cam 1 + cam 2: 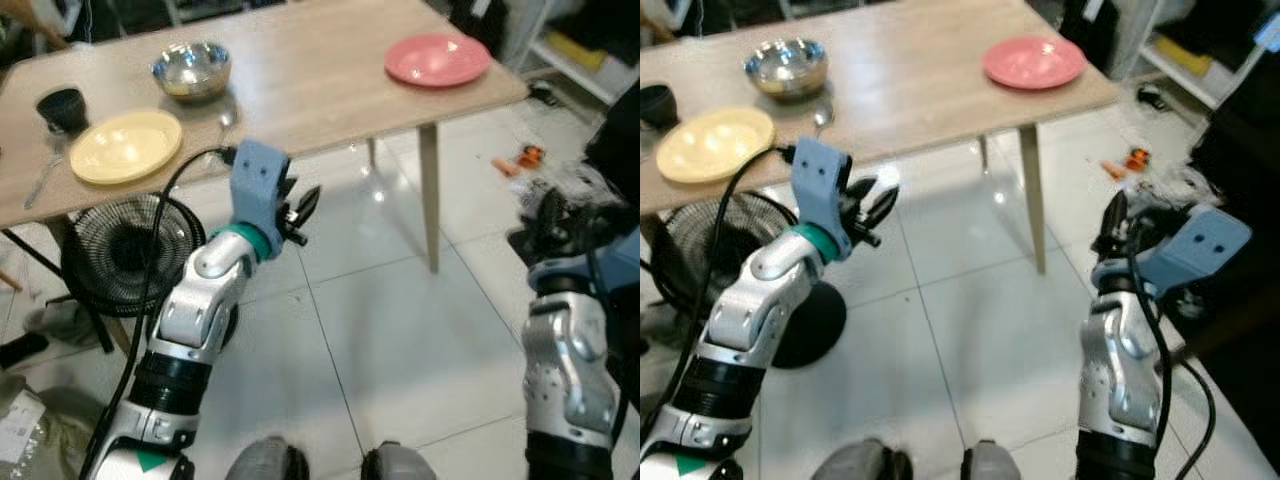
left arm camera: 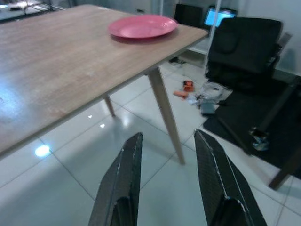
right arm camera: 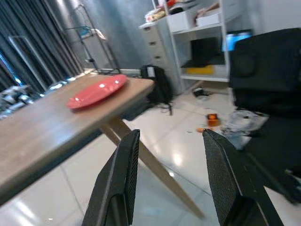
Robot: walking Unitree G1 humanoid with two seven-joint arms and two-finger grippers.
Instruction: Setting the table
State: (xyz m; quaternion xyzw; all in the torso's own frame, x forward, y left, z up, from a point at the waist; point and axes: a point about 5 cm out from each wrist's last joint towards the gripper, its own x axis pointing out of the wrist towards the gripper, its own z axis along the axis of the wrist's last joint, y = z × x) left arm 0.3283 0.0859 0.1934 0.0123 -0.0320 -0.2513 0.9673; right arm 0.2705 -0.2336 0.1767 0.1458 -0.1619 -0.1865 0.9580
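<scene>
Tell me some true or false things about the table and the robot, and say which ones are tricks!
1. The pink plate lies near a corner of the wooden table. True.
2. The left end effector is holding a spoon. False: its fingers are open and empty, above the floor.
3. The metal bowl sits on the yellow plate. False: it stands beside it, apart.
4. A fan stands under the table. True.
5. The right end effector grips the pink plate. False: it is open, away from the table.

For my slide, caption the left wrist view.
Open left gripper held low before the wooden table, a pink plate near its far corner.
</scene>
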